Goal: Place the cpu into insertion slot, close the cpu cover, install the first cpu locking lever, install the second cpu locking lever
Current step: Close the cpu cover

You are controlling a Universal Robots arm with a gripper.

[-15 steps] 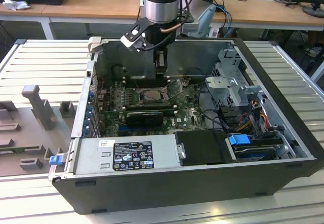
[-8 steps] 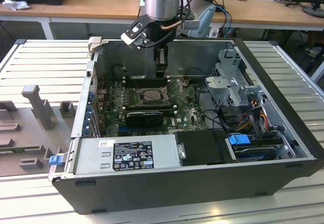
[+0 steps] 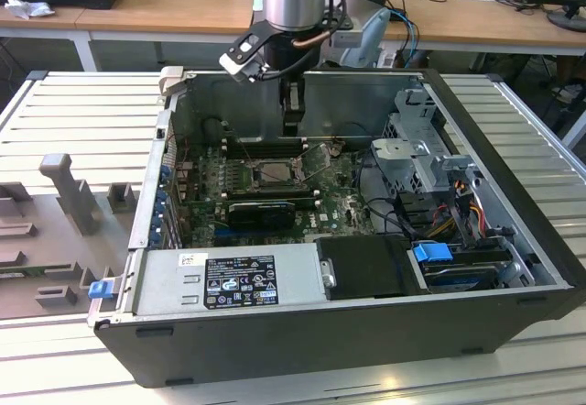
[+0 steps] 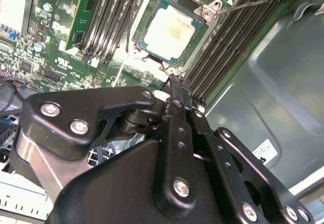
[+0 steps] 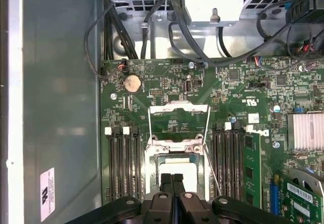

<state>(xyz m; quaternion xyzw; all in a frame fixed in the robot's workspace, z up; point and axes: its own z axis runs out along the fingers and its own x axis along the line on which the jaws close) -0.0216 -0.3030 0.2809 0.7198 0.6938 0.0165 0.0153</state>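
The cpu (image 4: pixel 169 31) lies flat in the insertion slot (image 3: pixel 275 172) on the green motherboard, its pale metal top (image 5: pixel 178 169) facing up. The silvery cpu cover (image 4: pixel 207 15) stands open beside it. A thin wire locking lever (image 4: pixel 248 3) sticks out from one corner of the socket, raised off the board. My gripper (image 4: pixel 174 82) hangs just above the socket's edge, its two black fingers pressed together with nothing between them. In the exterior view the gripper (image 3: pixel 291 123) stands over the far side of the open case.
Black memory slots (image 5: pixel 124 163) flank the socket on both sides. The case's metal walls (image 3: pixel 366 84) enclose the board. A drive cage (image 3: pixel 417 153) and cables (image 3: pixel 458 208) sit on the exterior view's right, and a power supply (image 3: pixel 229 281) at the front.
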